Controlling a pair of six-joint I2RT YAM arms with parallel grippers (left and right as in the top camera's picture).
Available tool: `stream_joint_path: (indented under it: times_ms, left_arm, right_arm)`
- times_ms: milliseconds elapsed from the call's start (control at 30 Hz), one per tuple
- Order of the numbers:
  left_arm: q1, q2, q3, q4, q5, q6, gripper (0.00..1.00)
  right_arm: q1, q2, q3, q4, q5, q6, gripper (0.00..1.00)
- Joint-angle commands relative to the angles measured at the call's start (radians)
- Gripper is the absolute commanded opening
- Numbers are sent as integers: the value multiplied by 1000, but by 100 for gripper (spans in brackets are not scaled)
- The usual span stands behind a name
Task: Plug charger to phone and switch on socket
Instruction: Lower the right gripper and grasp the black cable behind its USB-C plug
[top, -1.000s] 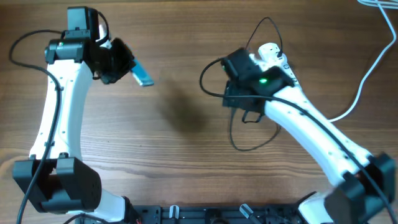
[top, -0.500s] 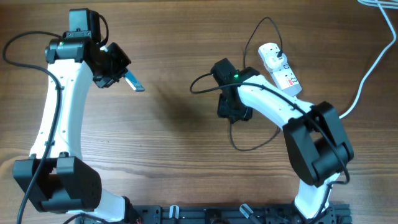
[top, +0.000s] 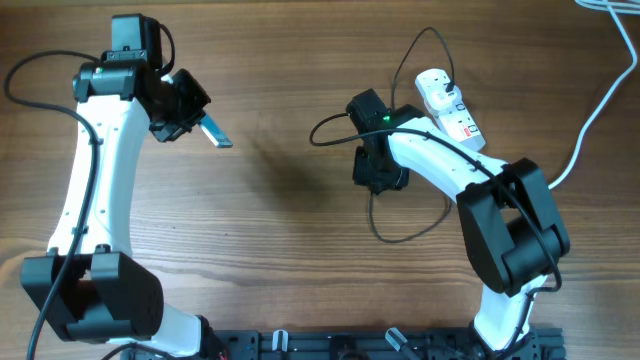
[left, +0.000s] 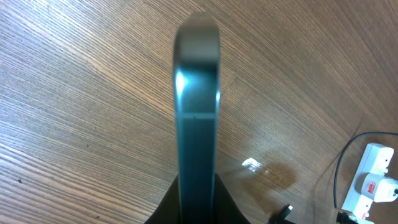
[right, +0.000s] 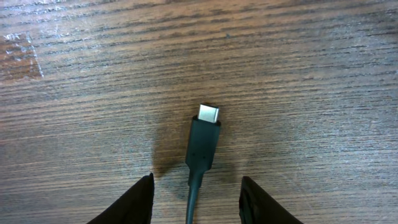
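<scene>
Two pincers: left pincer (top: 197, 120) grips phone (left: 198, 124), right pincer (right: 196, 182) stands apart around charger (right: 202, 142).

The phone (left: 196, 124) has a teal edge. The charger plug (right: 203, 143) is black, silver-tipped; the socket (top: 447, 102) is white with red marks, the table (top: 280, 250) brown wood-grain.

A mid-brown wooden table (top: 280, 250) fills every view, its grain running from 9 to 3 o'clock seen from overhead. The light is even, and a soft shadow (top: 290, 180) lies near the middle of the top. The left wrist view shows a small bright glint (left: 250, 164) on the wood toward 5 o'clock. Pale scuffs (right: 22, 43) mark the surface at 10 o'clock in the right wrist view. At 6 o'clock overhead runs a black rail (top: 340, 345), perhaps an edge fitting.
</scene>
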Motion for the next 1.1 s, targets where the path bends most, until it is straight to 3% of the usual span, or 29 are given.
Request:
stream_joint_path:
  times_ms: [0,767,867,1067]
  left_arm:
    - [0,-6,7,6,-10,-3,4]
    - [0,-6,7,6,-10,-3,4]
    - [0,-6,7,6,-10,-3,4]
    - [0,-6,7,6,-10,-3,4]
  right_arm:
    - [4,13,-3,2,-11,18,45]
    - [2,13,-81,76,2,44,45]
    - [2,13,-81,76,2,45,35]
    - [2,13,-81,76,2,45,30]
